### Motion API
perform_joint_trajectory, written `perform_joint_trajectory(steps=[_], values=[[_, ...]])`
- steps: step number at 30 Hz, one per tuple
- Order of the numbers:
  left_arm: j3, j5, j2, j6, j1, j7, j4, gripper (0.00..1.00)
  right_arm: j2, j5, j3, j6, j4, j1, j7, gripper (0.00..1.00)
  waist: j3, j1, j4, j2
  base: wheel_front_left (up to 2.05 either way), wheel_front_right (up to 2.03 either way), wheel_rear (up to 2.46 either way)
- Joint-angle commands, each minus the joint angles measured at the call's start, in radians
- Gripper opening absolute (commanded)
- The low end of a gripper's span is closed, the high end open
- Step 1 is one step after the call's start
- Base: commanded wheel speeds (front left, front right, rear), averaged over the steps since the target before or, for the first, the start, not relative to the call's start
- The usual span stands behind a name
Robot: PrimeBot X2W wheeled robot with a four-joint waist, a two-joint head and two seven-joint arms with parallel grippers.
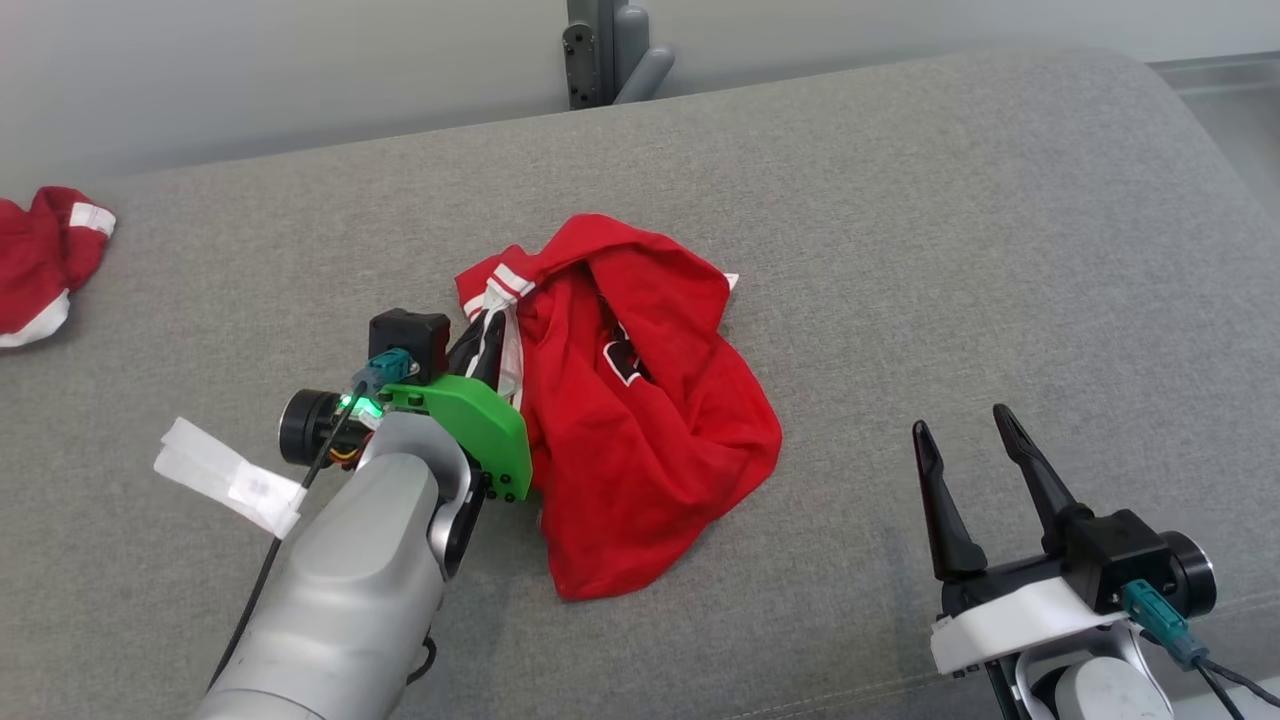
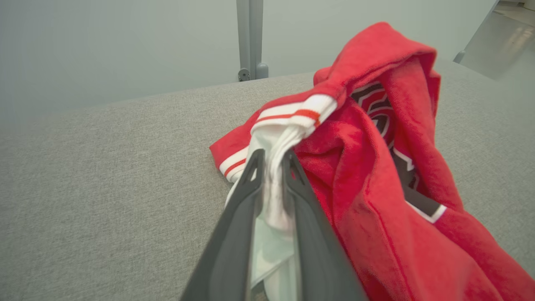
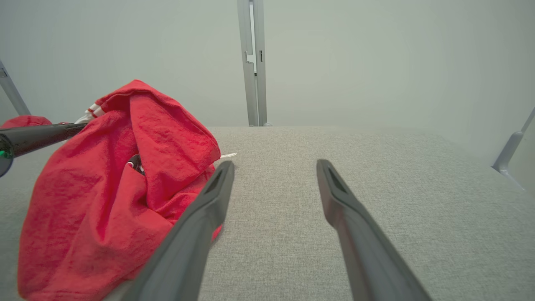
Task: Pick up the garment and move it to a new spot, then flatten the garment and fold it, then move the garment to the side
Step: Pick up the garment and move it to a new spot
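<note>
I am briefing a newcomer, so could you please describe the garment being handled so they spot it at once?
On the wide grey cushion, look near the middle for a crumpled red garment with a dark print. Unlike the other red bundle at the far left edge, its white striped trim is pinched in the left pincer.

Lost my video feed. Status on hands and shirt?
Left hand shut on shirt at its white trim. Right hand open, apart from it. Shirt crumpled on cushion. Other red cloth far left, not in the way.
</note>
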State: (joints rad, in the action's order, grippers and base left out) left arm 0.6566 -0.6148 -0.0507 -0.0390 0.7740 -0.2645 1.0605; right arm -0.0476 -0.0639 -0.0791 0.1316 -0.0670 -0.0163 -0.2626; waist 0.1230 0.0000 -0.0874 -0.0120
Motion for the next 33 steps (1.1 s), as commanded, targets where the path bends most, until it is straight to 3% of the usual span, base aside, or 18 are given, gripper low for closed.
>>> perform_joint_trajectory(steps=[1,10,19,26,27,28,29,33], values=[[0.002,-0.001,0.0,0.003,0.006,0.0,0.004,0.0,-0.002,0.003,0.001,-0.002,0.003,-0.01,-0.001,1.0,0.011,0.0,-0.014,0.0119,0.0,0.0,0.0],[-0.059,0.101,-0.047,0.087,0.161,0.0,-0.07,0.0,-0.002,-0.006,-0.008,-0.002,0.008,-0.027,-0.001,1.0,0.05,0.0,-0.076,0.0119,0.0,0.0,0.0],[-0.063,0.181,-0.075,0.119,0.356,0.0,-0.026,0.0,-0.002,-0.026,-0.043,-0.002,0.009,-0.054,-0.001,1.0,0.126,0.0,-0.19,0.0119,0.0,0.0,0.0],[-0.035,0.239,-0.05,0.127,0.449,0.0,0.014,0.0,-0.002,-0.045,-0.072,-0.002,0.012,-0.076,-0.001,1.0,0.188,0.0,-0.256,0.0119,0.0,0.0,0.0],[-0.032,0.243,-0.045,0.125,0.451,0.0,0.018,0.18,-0.002,-0.048,-0.075,-0.002,0.013,-0.079,-0.001,1.0,0.195,0.0,-0.261,0.0119,0.0,0.0,0.0],[-0.027,0.247,-0.039,0.118,0.448,0.0,0.022,0.8,-0.002,-0.051,-0.077,-0.002,0.015,-0.082,-0.001,1.0,0.202,0.0,-0.264,0.0119,0.0,0.0,0.0],[-0.025,0.244,-0.032,0.11,0.441,0.0,0.026,1.0,-0.002,-0.055,-0.078,-0.002,0.016,-0.084,0.0,1.0,0.208,0.0,-0.266,0.0119,0.0,0.0,0.0],[-0.015,0.243,-0.015,0.089,0.414,0.001,0.034,1.0,-0.002,-0.061,-0.069,-0.002,0.016,-0.091,0.0,1.0,0.219,0.0,-0.257,0.0119,0.0,0.0,0.0]])
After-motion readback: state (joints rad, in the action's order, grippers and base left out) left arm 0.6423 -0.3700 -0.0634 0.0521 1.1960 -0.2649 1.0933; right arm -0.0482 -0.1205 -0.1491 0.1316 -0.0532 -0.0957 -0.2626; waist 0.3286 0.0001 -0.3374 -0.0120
